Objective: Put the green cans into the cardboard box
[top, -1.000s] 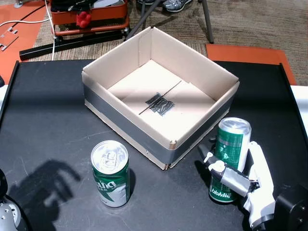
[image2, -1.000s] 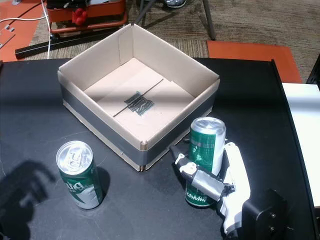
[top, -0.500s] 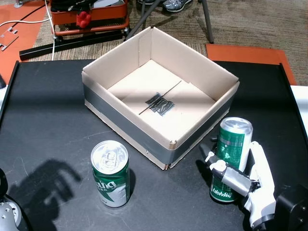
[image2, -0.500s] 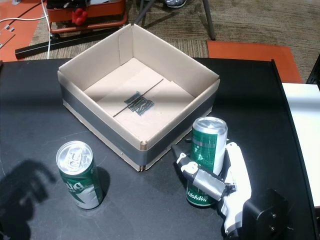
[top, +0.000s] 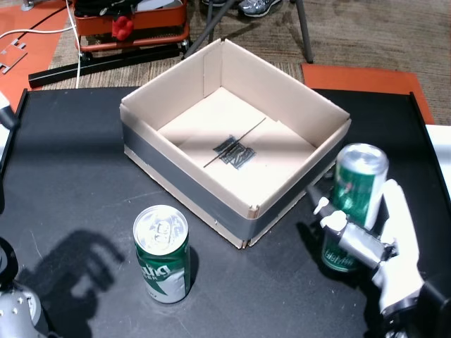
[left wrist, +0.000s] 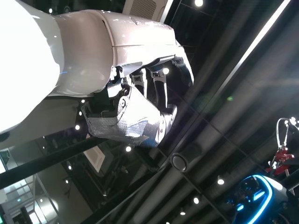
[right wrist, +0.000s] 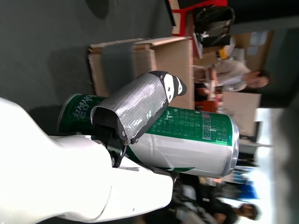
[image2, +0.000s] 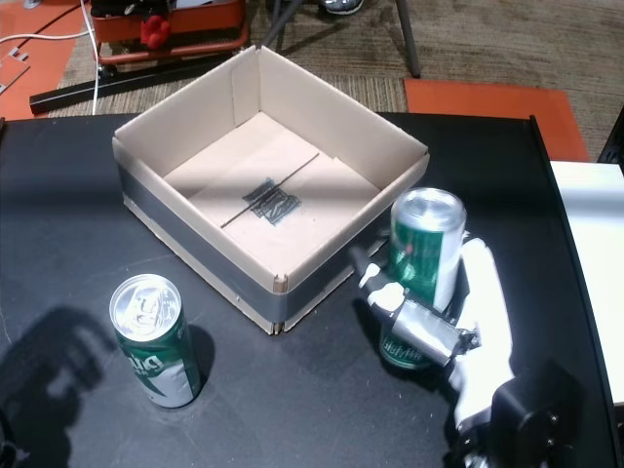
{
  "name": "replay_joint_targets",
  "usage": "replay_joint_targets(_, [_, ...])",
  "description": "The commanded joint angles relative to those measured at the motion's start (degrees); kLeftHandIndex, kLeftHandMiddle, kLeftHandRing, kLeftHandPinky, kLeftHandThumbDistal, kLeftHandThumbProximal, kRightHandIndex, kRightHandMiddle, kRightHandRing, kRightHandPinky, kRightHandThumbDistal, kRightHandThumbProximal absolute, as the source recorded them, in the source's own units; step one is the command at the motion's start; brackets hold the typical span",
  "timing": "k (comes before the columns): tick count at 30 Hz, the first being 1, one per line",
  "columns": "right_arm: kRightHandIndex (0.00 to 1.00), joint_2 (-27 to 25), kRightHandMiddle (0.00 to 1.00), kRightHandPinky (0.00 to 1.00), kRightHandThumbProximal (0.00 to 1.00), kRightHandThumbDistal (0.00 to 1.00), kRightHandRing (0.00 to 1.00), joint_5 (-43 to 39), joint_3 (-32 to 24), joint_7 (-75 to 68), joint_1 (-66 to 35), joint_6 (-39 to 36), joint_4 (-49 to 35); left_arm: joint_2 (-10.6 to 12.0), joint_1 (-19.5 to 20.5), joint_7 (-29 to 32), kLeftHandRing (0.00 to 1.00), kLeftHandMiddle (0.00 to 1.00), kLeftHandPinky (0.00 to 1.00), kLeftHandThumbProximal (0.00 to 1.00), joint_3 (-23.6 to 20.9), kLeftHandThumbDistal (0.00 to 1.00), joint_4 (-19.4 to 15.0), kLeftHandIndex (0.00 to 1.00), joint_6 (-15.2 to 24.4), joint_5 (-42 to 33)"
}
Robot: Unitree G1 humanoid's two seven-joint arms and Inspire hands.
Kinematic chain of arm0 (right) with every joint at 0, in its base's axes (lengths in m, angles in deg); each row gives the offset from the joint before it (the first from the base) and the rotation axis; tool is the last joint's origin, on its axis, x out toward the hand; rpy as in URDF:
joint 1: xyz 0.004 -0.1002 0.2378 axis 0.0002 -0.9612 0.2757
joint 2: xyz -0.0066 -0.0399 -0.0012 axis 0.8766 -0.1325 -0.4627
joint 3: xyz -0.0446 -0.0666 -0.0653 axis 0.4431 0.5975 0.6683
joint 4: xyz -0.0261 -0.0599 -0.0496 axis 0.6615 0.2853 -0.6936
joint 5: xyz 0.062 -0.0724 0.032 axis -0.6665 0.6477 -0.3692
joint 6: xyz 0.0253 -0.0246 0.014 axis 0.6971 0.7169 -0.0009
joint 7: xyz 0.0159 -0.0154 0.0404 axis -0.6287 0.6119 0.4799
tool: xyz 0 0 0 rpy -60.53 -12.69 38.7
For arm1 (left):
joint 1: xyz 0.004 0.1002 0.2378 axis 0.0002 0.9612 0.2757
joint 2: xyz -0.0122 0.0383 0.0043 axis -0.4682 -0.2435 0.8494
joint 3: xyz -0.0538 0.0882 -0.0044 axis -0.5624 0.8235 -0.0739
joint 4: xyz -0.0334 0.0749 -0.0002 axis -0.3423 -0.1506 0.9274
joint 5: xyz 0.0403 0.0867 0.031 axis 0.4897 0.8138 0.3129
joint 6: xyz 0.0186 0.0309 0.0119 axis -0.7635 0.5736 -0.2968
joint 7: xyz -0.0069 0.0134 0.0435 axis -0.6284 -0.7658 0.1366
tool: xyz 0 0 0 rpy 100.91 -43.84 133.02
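Green can (top: 356, 204) sits gripped in the right hand (top: 380, 257).

A black table (top: 70, 176) stands on brown carpet (top: 366, 32) with orange mats (top: 359, 76). Beyond it sit a red cart (top: 134, 21) and chair legs (top: 304, 32).

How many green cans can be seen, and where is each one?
2. One green can stands on the table in front of the cardboard box; the other can is in the right hand. None is in the box.
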Motion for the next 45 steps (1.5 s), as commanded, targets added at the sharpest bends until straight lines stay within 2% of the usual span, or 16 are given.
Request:
replay_joint_targets(1, [0.0,-0.98,0.0,0.0,0.0,0.34,0.0,1.18,0.32,-1.22,-0.08,-3.02,-3.1,0.67,0.15,0.45,0.48,0.41,0.78,0.0,0.13,0.33,0.82,0.44,0.44,0.33])
replay_joint_targets(4, [0.0,-1.76,0.0,0.0,0.0,0.35,0.0,2.73,0.65,-2.45,0.11,-5.37,-5.66,1.06,0.03,0.45,0.47,0.39,0.71,0.0,-0.42,0.37,1.47,0.41,1.51,1.24])
replay_joint_targets(8, [0.0,-2.8,0.0,0.0,0.0,0.35,0.0,4.78,1.0,-4.16,0.18,-7.79,-8.0,0.61,-0.42,0.45,0.51,0.45,0.73,0.0,0.03,0.35,3.04,0.45,1.56,1.01])
replay_joint_targets(11, [0.0,-4.04,0.0,0.01,0.0,0.36,0.01,8.44,0.7,-7.19,0.61,-10.36,-10.0,1.55,-0.71,0.45,0.49,0.43,0.71,0.0,-0.09,0.39,3.62,0.42,1.32,0.98])
replay_joint_targets(13, [0.0,-4.94,0.0,0.02,0.0,0.36,0.01,11.05,0.32,-9.38,1.35,-11.45,-12.28,0.9,-0.5,0.45,0.57,0.52,0.75,0.0,1.55,0.31,3.6,0.5,-1.01,0.65])
replay_joint_targets(14, [0.0,-5.34,0.0,0.04,0.0,0.38,0.03,11.62,0.2,-10.01,2.16,-11.74,-13.89,0.38,-0.68,0.45,0.58,0.53,0.75,0.0,2.16,0.34,3.92,0.5,-1.75,0.73])
replay_joint_targets(16, [0.0,-6.47,0.0,0.08,0.0,0.4,0.06,12.74,-0.13,-11.36,5.17,-13.23,-15.57,-0.32,-1.6,0.45,0.54,0.5,0.73,0.0,2.47,0.41,5.03,0.46,-1.55,0.78])
replay_joint_targets(21, [0.02,-9.69,0.07,0.17,0.0,0.45,0.12,14.57,0.52,-12.57,15.74,-12.49,-16.08,0.05,-2.32,0.45,0.6,0.53,0.74,0.04,3.52,0.36,5.6,0.45,-0.56,0.63])
replay_joint_targets(23, [0.05,-11.24,0.1,0.19,0.08,0.46,0.15,17.26,1.08,-13.53,20.2,-11.28,-15.41,-0.01,-3.15,0.45,0.56,0.51,0.72,0.0,3.23,0.39,6.41,0.43,1.05,0.74])
replay_joint_targets(25, [0.06,-12.92,0.11,0.21,0.2,0.56,0.15,20.82,2.22,-14.67,25.5,-9.84,-13.22,-0.47,-3.8,0.45,0.57,0.53,0.74,0.05,3.47,0.41,7.41,0.44,1.87,0.83])
replay_joint_targets(28, [0.01,-13.51,0.06,0.19,0.2,0.63,0.12,21.31,4.82,-13.18,32.24,-7.22,-9.33,-1.35,-4.08,0.45,0.59,0.54,0.75,0.15,4.39,0.48,8.13,0.45,2.58,0.88])
replay_joint_targets(30, [0.0,-13.08,0.03,0.16,0.17,0.62,0.09,20.81,6.38,-11.91,35.36,-4.89,-8.27,-1.62,-3.96,0.45,0.58,0.53,0.74,0.07,4.94,0.48,8.07,0.43,2.79,0.9])
replay_joint_targets(33, [0.0,-11.86,0.03,0.13,0.0,0.57,0.08,19.43,8.62,-8.71,39.57,-0.16,-8.0,-1.86,-3.62,0.45,0.54,0.48,0.67,0.0,5.3,0.49,7.68,0.38,2.65,1.78])
replay_joint_targets(36, [0.03,-10.75,0.06,0.14,0.0,0.49,0.1,19.99,10.98,-6.5,43.89,3.56,-4.79,-1.32,-3.92,0.45,0.52,0.46,0.66,0.02,4.9,0.51,7.71,0.36,3.06,1.96])
replay_joint_targets(41, [0.14,-9.82,0.14,0.17,0.0,0.51,0.15,27.83,17.96,-8.41,52.14,8.16,8.97,-1.1,-3.3,0.45,0.49,0.44,0.59,0.0,5.18,0.56,6.88,0.35,-0.36,2.77])
replay_joint_targets(45, [0.11,-8.25,0.15,0.18,0.0,0.41,0.18,31.48,22.51,-8.71,55.59,12.4,17.03,1.54,-3.98,0.45,0.48,0.42,0.61,0.0,3.55,0.47,6.47,0.32,3.71,3.03])
